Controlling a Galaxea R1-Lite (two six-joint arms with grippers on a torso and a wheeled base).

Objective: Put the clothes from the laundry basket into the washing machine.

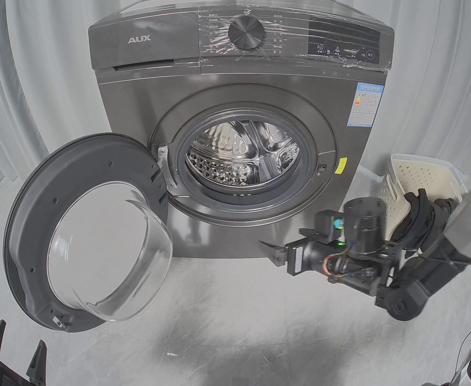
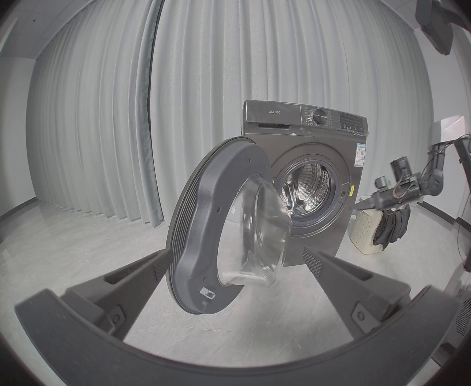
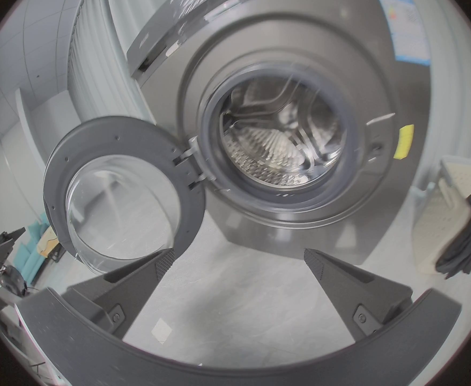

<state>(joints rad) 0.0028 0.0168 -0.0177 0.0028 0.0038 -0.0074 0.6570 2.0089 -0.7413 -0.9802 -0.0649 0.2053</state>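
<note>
The grey washing machine stands with its round door swung open to the left, and its steel drum holds nothing. To its right is a cream laundry basket with dark clothes draped over the rim. My right gripper hovers low before the machine's right front corner, left of the basket, open and empty. My left gripper stands open at the near left, below the door, with nothing between its fingers.
The open door juts out over the floor on the left of the drum opening. Pale curtains hang behind and beside the machine. Bare grey floor lies in front of it.
</note>
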